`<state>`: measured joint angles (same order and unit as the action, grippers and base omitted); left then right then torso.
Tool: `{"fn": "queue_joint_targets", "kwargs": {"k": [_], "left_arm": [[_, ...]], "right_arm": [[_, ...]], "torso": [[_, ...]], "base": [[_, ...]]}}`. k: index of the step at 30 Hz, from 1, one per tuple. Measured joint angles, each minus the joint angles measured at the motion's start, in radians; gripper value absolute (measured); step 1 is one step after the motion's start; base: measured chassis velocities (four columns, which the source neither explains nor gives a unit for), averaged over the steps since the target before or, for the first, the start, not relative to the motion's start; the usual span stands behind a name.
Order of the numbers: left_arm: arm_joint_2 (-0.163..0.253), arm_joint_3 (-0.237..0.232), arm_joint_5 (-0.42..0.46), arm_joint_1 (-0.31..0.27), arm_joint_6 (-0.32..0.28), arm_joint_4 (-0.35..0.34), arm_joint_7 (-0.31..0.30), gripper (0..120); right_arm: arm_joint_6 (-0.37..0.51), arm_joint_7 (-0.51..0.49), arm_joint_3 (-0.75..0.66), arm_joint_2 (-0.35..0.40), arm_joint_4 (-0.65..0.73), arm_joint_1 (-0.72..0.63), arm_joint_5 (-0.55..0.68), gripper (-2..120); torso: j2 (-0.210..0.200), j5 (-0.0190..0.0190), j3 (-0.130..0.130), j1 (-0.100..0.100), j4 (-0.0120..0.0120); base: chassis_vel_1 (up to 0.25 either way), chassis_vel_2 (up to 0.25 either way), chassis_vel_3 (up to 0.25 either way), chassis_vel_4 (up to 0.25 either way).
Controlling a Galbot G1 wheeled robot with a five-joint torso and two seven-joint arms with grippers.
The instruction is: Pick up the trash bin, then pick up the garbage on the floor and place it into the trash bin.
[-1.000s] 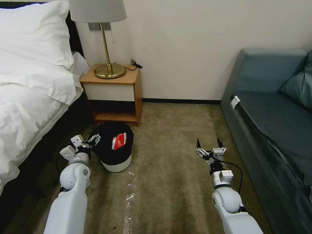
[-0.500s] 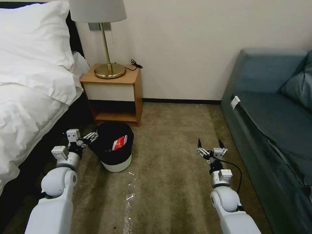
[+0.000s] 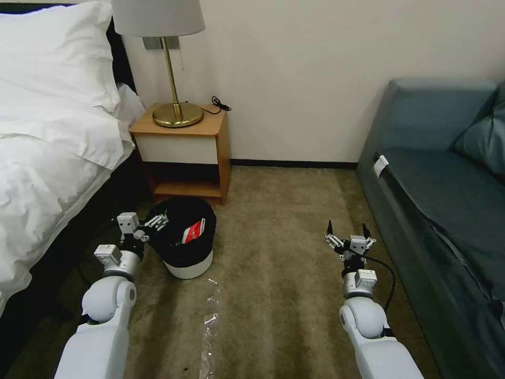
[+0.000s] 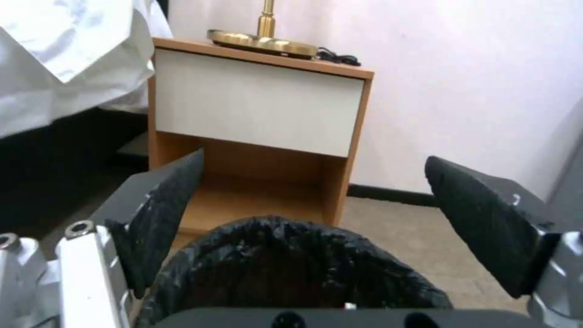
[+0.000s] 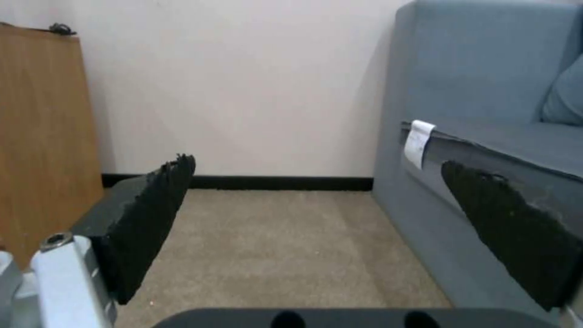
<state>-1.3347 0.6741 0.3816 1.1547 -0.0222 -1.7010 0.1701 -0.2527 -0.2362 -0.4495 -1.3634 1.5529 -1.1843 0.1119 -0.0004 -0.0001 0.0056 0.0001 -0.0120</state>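
The trash bin point(image 3: 190, 267), white with a crinkly black bag, stands on the carpet in front of the nightstand. A red snack packet point(image 3: 193, 230), one piece of the garbage, lies inside it. My left gripper point(image 3: 160, 220) hovers open at the bin's left rim. In the left wrist view the bag's rim point(image 4: 291, 255) sits low between the spread fingers of that gripper point(image 4: 314, 159), which touch nothing. My right gripper point(image 3: 347, 226) is open and holds nothing, low over bare carpet near the sofa; the right wrist view point(image 5: 316, 161) shows it the same way.
A wooden nightstand point(image 3: 184, 152) with a brass lamp point(image 3: 176, 113) stands just behind the bin. The bed point(image 3: 47, 147) runs along the left and a blue sofa point(image 3: 447, 200) along the right. A pale clear tape strip point(image 3: 209, 316) lies on the carpet between my arms.
My left arm rose a little and stayed by the bin's rim. The right gripper drifted slightly right. The bin stays on the carpet.
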Motion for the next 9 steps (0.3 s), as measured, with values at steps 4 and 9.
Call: {"fn": "queue_joint_targets", "kwargs": {"k": [4,9], "left_arm": [[-0.003,-0.003,0.016,0.002,0.003,0.002,-0.003,98],[-0.003,-0.004,0.006,0.007,-0.018,0.001,-0.012,99]], "right_arm": [[-0.009,0.000,-0.008,0.001,-0.008,-0.002,0.002,100],[-0.013,0.007,-0.009,0.006,-0.003,-0.006,0.003,100]], "torso": [[0.000,0.0000,0.000,0.000,-0.0001],[0.000,-0.0001,0.000,0.000,-0.0001]], "base": [[0.000,0.000,0.000,0.000],[0.000,0.000,0.000,0.000]]}}
